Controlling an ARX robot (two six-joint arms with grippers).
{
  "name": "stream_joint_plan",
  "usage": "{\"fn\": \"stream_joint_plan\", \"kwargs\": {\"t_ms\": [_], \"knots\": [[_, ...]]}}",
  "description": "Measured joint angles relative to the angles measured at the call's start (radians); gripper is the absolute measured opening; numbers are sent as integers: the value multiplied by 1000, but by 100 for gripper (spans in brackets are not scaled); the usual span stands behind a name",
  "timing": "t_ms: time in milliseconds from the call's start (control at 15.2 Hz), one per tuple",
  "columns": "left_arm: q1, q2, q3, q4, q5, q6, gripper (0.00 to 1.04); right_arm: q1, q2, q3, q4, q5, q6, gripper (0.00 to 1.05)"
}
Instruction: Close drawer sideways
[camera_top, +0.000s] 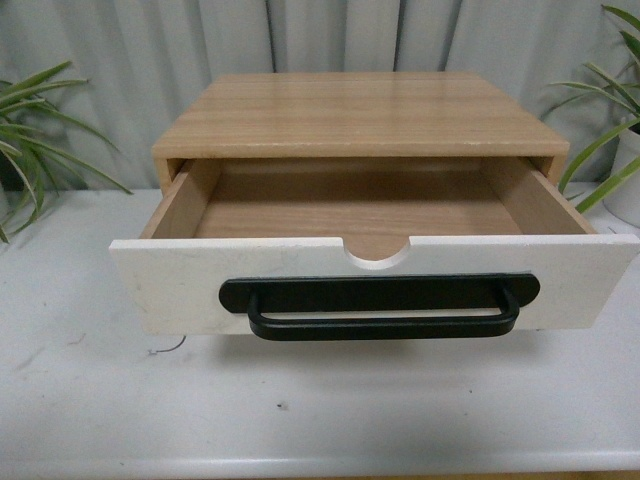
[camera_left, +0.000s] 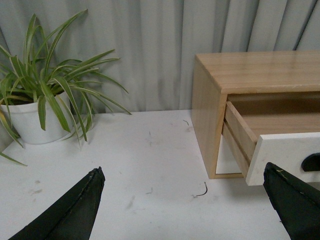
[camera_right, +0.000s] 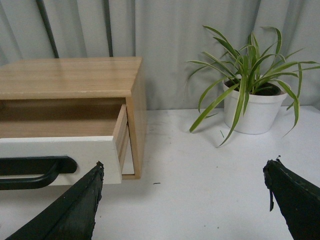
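Note:
The drawer (camera_top: 180, 285) stands pulled far out of a light wood cabinet (camera_top: 360, 115). It has a white front panel, a long black bar handle (camera_top: 380, 305), a half-round notch in its top edge and a bare light wood inside. Neither gripper shows in the front view. My left gripper (camera_left: 185, 200) is open and empty, low over the table left of the cabinet, with the drawer's left end (camera_left: 285, 155) just beyond its one finger. My right gripper (camera_right: 185, 200) is open and empty to the right of the cabinet, near the drawer's right end (camera_right: 65, 155).
The cabinet sits on a white table (camera_top: 320, 410). A potted spider plant in a white pot (camera_left: 30, 120) stands at the back left, another (camera_right: 252, 112) at the back right. A grey curtain hangs behind. The table's front edge runs along the bottom of the front view.

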Motion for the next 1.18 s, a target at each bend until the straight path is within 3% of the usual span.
{"fn": "stream_joint_plan", "kwargs": {"t_ms": [1184], "knots": [[0, 0, 0, 0, 0, 0, 98, 0, 0, 0, 0, 0, 0, 98]]}}
